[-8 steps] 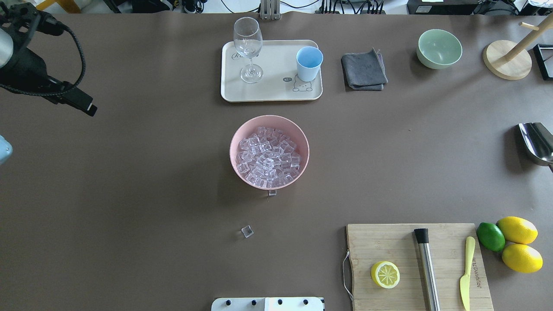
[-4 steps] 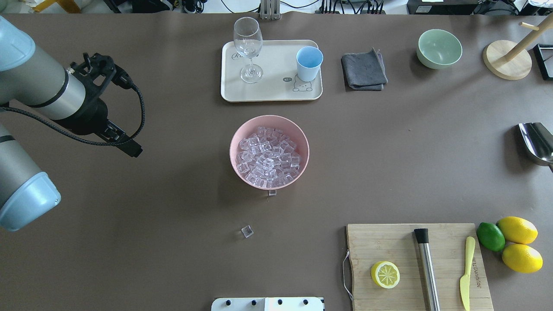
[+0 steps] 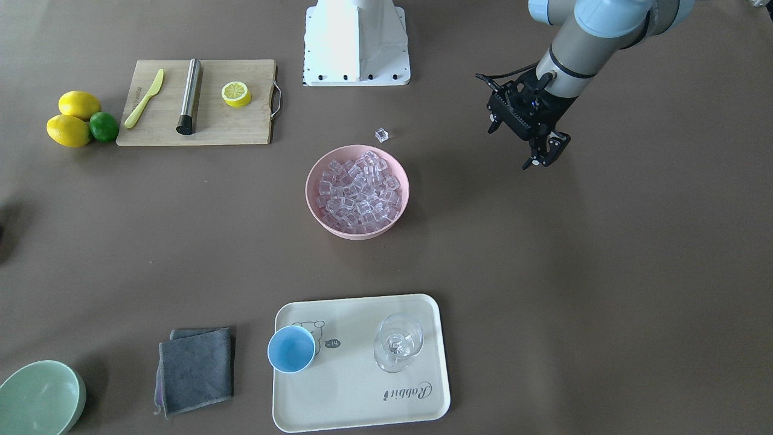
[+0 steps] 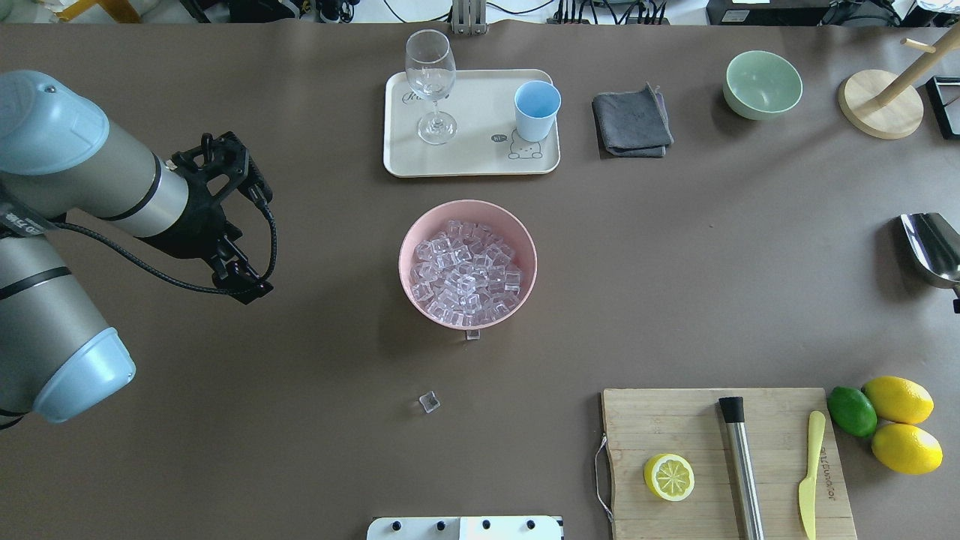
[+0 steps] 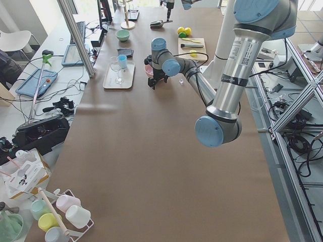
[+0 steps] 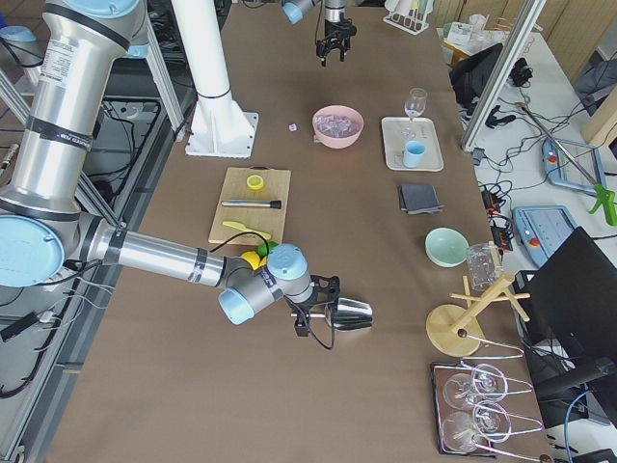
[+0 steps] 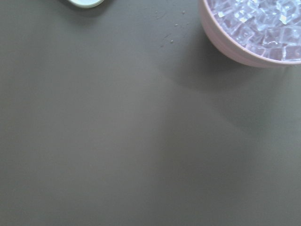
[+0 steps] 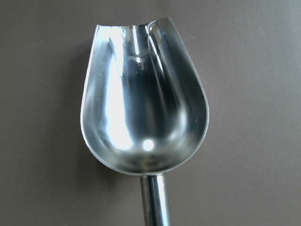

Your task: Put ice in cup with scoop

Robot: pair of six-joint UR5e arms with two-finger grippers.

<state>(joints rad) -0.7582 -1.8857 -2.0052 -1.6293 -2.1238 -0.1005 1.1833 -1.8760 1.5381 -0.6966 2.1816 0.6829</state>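
The ice (image 4: pixel 465 274) fills a pink bowl (image 4: pixel 468 204) at mid-table; it also shows in the front view (image 3: pixel 357 192) and the left wrist view (image 7: pixel 263 23). Two loose cubes lie near the bowl (image 4: pixel 429 402) (image 4: pixel 472 334). The light-blue cup (image 4: pixel 537 109) stands upright on a cream tray, also seen from the front (image 3: pixel 291 350). My right gripper (image 6: pixel 316 316) is open just above the steel scoop (image 8: pixel 141 103), which lies empty at the table's right edge (image 4: pixel 932 244). My left gripper (image 3: pixel 545 152) is open and empty, left of the bowl.
The tray (image 4: pixel 480 166) also holds a clear stemmed glass (image 4: pixel 430 75). A grey cloth (image 4: pixel 632 120), a pale green bowl (image 4: pixel 763 84) and a wooden stand (image 4: pixel 881 101) are at the back right. A cutting board (image 4: pixel 675 420) with a lemon half, steel rod and knife is front right.
My left arm has swung in from the left edge toward the pink bowl. The scoop, the bowl and the cup have not moved.
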